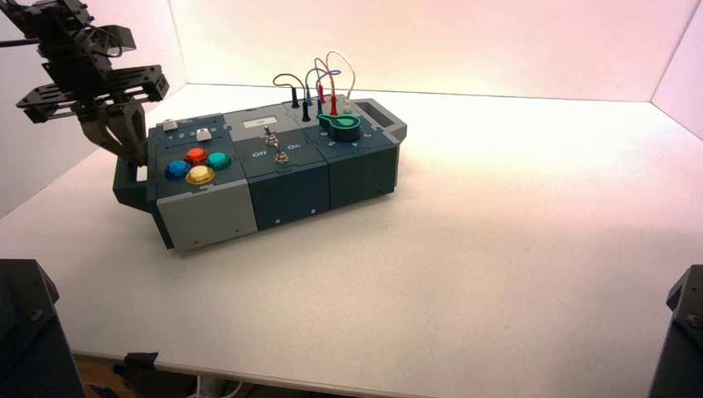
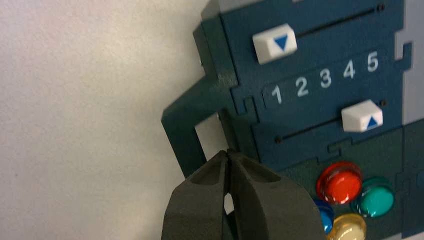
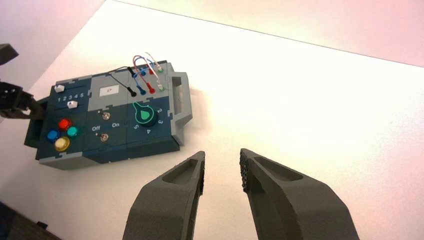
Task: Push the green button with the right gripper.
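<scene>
Pale table (image 1: 464,274), pinkish walls (image 1: 431,50); left fingers (image 2: 197,205) pressed together, right fingers (image 3: 167,200) spread.

From my seat: white table (image 1: 497,249) below, pinkish wall (image 1: 414,41) at twelve, brown floor (image 1: 104,377) at seven.

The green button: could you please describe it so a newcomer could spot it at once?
Find the box, then its end nearest the left gripper. There, four round buttons cluster together. It is the teal-green one, beside the red and yellow buttons.
</scene>
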